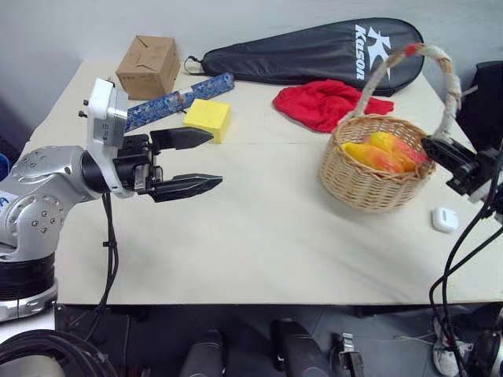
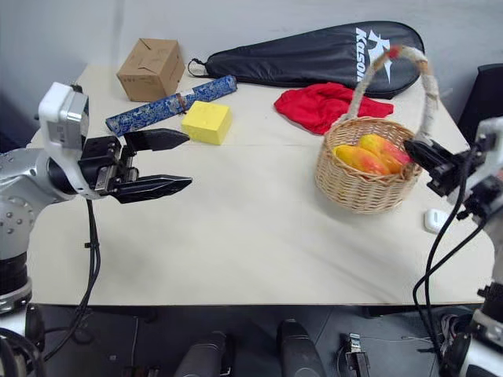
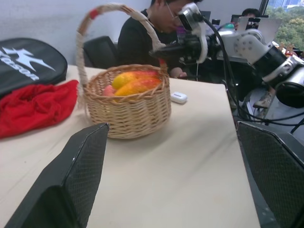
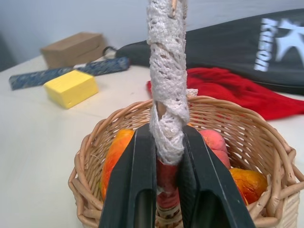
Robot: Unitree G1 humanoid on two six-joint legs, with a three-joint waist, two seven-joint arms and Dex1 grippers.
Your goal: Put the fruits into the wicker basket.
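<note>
The wicker basket (image 1: 369, 190) stands on the right side of the table, its tall cord-wrapped handle (image 4: 167, 71) upright. Inside lie the fruits (image 1: 383, 153): red-orange-yellow mangoes and a pinkish piece (image 4: 214, 142). My right gripper (image 4: 166, 128) is shut on the lower part of the handle at the basket's right rim, one finger on each side. Over the left side of the table my left gripper (image 1: 217, 159) hovers level and open, pointing toward the basket, with nothing between its fingers.
A yellow sponge block (image 1: 207, 118), a blue patterned roll (image 1: 177, 100) and a cardboard box (image 1: 148, 65) lie at the back left. A red cloth (image 1: 326, 102) and black racket bag (image 1: 314, 51) lie behind the basket. A small white case (image 1: 445, 219) sits by the right edge.
</note>
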